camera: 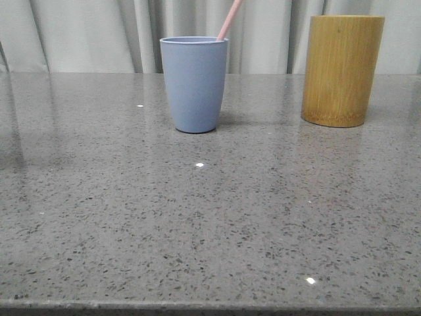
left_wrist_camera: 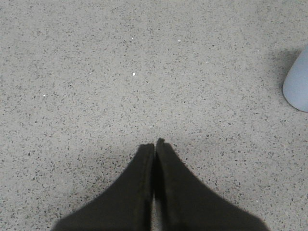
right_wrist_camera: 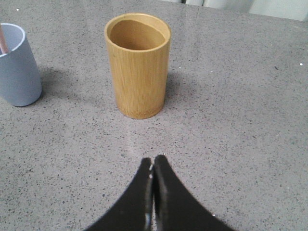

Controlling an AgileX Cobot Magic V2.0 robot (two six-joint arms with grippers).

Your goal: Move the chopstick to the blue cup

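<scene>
Chopstick (camera: 229,20) in blue cup (camera: 194,84), leaning. Thin, stiff, light, prob. slippery; pinch upper end. Both jaws pressed together, empty.

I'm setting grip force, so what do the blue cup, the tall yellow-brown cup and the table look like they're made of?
Blue cup: probably plastic, matte, even colour with no gloss.
Tall yellow-brown cup: looks like bamboo, with fine vertical grain and a satin sheen.
Table: speckled grey stone or composite, polished, reflecting light spots.

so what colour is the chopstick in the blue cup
Pale pink; the chopstick shows best in the front view, leaning out of the blue cup.
</scene>
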